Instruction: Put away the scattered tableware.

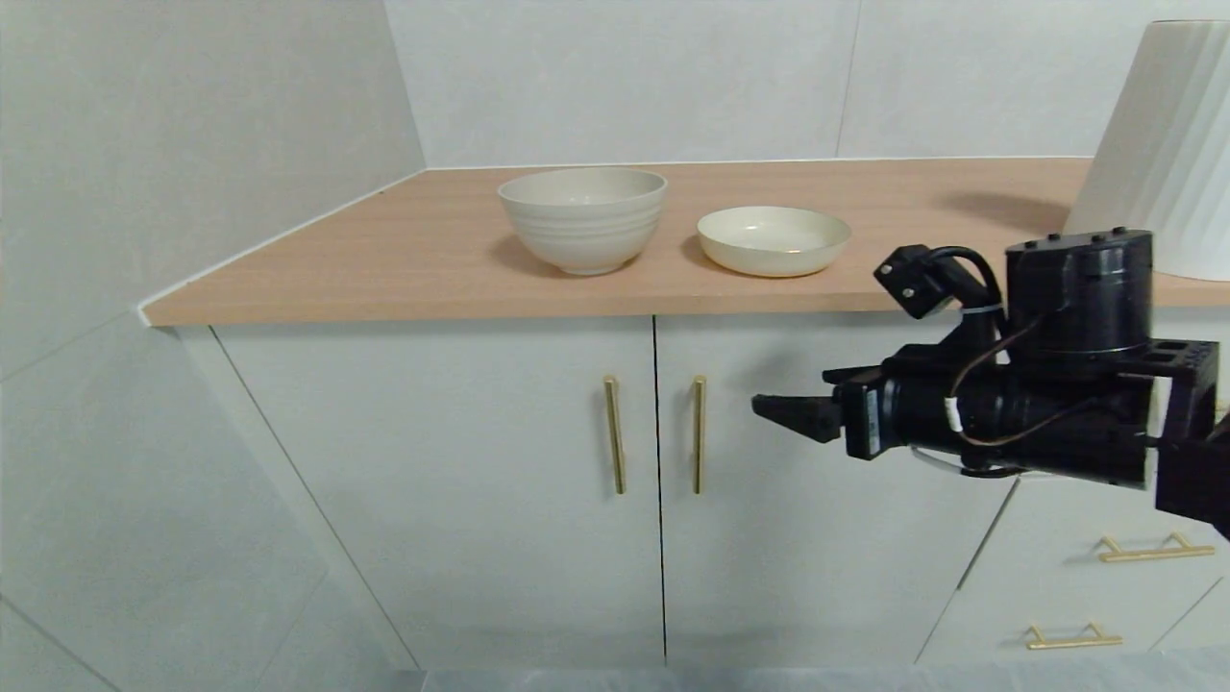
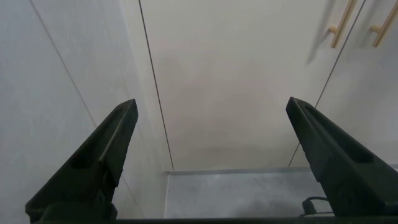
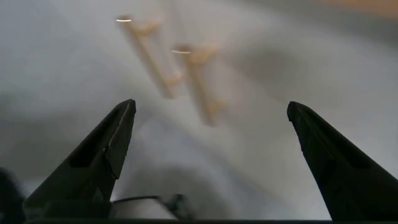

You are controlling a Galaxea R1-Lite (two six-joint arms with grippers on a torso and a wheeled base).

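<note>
Nothing is put away yet, we judge: the bowl [image 1: 582, 219] and the shallow dish [image 1: 774, 240] sit side by side, apart, on the wooden surface [image 1: 384, 269] at upper centre of the frame, above shut cabinet doors [image 1: 480, 481]. The right claw [image 1: 780, 411] hovers at centre right near the door handles [image 1: 699, 434], spread and empty. We see the left claw [image 2: 211, 155] likewise spread, facing the cabinet's lower front.

Two pieces are sitting out on the wooden counter [image 1: 384, 259]. One's a deep off-white bowl [image 1: 582, 219] with faint ridges round its side, standing upright. To the right of it is a shallow cream dish [image 1: 774, 240], flat on its base with nothing in it. They're near each other, not touching, both towards the counter's front edge.
</note>
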